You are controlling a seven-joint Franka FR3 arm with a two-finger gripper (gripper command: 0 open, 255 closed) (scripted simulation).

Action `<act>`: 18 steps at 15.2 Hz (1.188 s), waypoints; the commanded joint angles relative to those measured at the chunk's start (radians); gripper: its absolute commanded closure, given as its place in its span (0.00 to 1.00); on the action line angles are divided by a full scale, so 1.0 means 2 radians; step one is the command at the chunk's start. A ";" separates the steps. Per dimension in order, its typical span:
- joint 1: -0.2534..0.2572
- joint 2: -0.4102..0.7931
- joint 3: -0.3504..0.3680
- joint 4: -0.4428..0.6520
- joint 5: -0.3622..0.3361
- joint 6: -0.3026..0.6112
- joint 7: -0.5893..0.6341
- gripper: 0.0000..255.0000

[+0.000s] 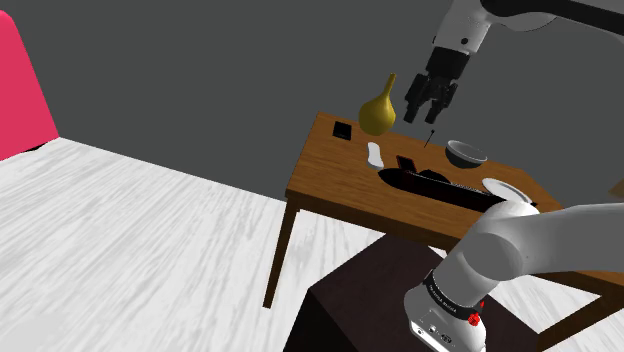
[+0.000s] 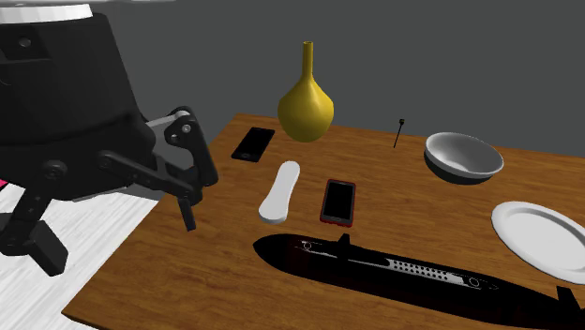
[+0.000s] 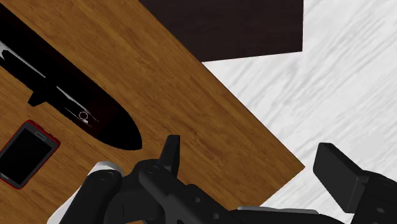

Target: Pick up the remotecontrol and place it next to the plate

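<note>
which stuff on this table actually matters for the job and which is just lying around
For the job:
white remote control
white plate
gripper, open, above the table

Just lying about:
yellow vase
black phone
red-cased phone
grey bowl
long black submarine-shaped model
thin black stick

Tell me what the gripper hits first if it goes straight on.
Most likely bare table near its edge. The open gripper points at wood beyond the black model, and the remote lies off to one side. Its height above the table is unclear.
</note>
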 commanded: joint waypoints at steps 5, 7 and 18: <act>-0.017 0.043 -0.013 -0.014 -0.010 0.060 0.009 0.00; -0.024 0.066 -0.020 -0.018 -0.015 0.089 0.013 0.00; -0.063 0.219 -0.062 0.001 -0.028 0.232 0.036 0.00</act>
